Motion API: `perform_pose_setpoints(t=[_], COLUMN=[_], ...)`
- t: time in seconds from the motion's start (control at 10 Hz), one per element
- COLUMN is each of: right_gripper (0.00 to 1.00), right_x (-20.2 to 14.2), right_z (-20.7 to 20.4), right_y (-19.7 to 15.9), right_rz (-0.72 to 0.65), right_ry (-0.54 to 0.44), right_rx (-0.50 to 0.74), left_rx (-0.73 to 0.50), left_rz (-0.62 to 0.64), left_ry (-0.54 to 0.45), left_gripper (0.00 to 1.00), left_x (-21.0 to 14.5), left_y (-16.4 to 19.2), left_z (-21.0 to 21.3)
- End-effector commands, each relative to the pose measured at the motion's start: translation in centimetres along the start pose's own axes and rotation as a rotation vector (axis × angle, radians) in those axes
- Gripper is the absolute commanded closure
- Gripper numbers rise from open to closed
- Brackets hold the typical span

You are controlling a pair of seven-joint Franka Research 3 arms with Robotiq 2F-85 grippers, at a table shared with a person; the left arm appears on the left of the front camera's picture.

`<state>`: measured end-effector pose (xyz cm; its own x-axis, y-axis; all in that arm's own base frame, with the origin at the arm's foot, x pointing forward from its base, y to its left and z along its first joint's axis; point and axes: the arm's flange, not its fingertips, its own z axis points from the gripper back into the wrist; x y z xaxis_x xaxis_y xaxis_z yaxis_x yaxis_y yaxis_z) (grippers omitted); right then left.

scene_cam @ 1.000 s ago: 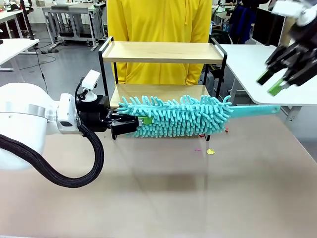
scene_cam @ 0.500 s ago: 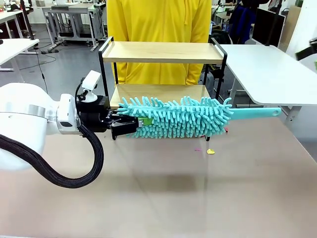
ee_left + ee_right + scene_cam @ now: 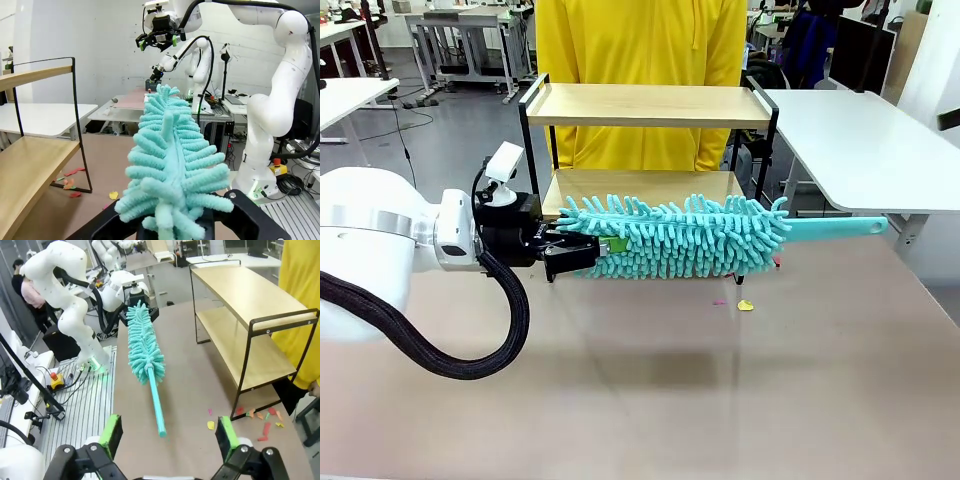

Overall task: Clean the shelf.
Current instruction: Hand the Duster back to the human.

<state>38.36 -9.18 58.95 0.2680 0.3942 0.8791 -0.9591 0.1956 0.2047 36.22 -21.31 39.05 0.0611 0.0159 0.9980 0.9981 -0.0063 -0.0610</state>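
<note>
The left gripper (image 3: 582, 247) clamps the turquoise duster (image 3: 680, 236) level just near the shelf (image 3: 645, 104), while the right gripper (image 3: 170, 437) hangs spread wide, holding nothing.

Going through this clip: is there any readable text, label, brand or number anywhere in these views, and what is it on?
No text can be read in any view.
The shelf boards and frame are plain.
The teal duster carries no print.
A small light mark on the left gripper is too small to read.
</note>
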Motion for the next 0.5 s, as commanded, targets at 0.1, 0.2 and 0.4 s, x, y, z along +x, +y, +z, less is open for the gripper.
perform_pose_setpoints(t=[0.1, 0.2, 0.4], right_gripper=[0.00, 0.00, 0.00], right_x=[0.6, 0.6, 0.6], right_z=[0.2, 0.2, 0.2], right_y=[0.3, 0.3, 0.3], right_rz=[0.005, 0.005, 0.005], right_ry=[0.013, 0.013, 0.013], right_rx=[0.003, 0.003, 0.003], left_rx=[0.000, 0.027, 0.089], left_rz=[0.000, -0.002, -0.055], left_ry=[0.000, -0.061, -0.103], left_gripper=[0.82, 0.83, 0.83], left_x=[0.0, 2.6, 9.1], left_y=[0.0, 0.0, -0.4], left_z=[0.0, 1.1, 3.7])
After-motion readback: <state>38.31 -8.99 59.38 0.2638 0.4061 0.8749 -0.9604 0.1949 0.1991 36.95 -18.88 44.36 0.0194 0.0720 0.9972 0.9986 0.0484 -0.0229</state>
